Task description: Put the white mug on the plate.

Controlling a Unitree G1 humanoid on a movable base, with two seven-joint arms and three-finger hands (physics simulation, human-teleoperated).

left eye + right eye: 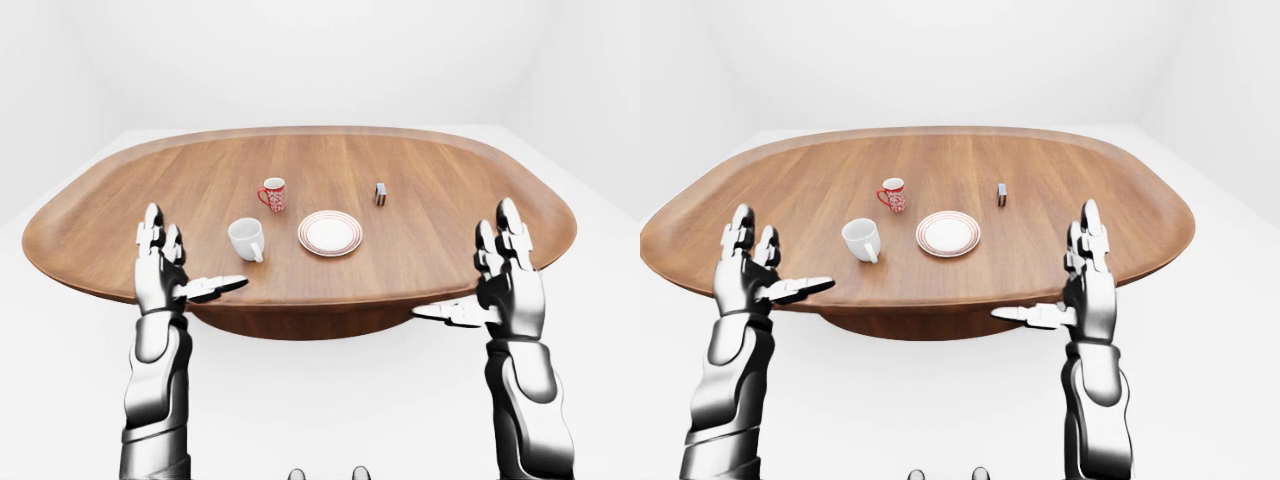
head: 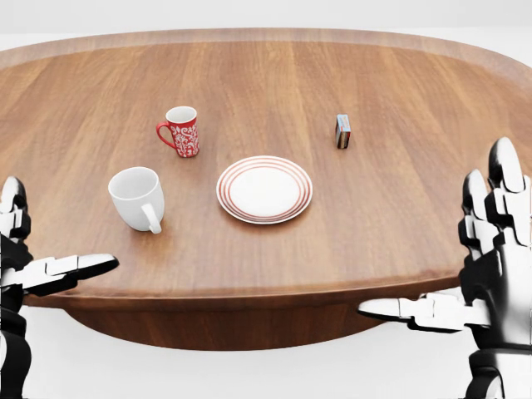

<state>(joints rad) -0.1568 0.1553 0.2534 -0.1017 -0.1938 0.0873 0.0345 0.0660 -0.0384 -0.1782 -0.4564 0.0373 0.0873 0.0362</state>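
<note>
Big oval wooden table (image 2: 399, 208) with a plank grain, sitting in a plain white room. On it there's a red mug (image 2: 182, 130) with a white pattern, upright, handle pointing to the head view's left. Well off to its right stands a small box (image 2: 342, 130), upright; looks like a matchbox or card deck maybe, too small to tell.

The white mug (image 2: 137, 198) stands upright on my wooden surface (image 2: 399, 208), open mouth up, its handle turned toward the bottom right of my head view. Just to its right, apart from it, lies the plate (image 2: 264, 189), flat, white with red rings, nothing on it.
</note>
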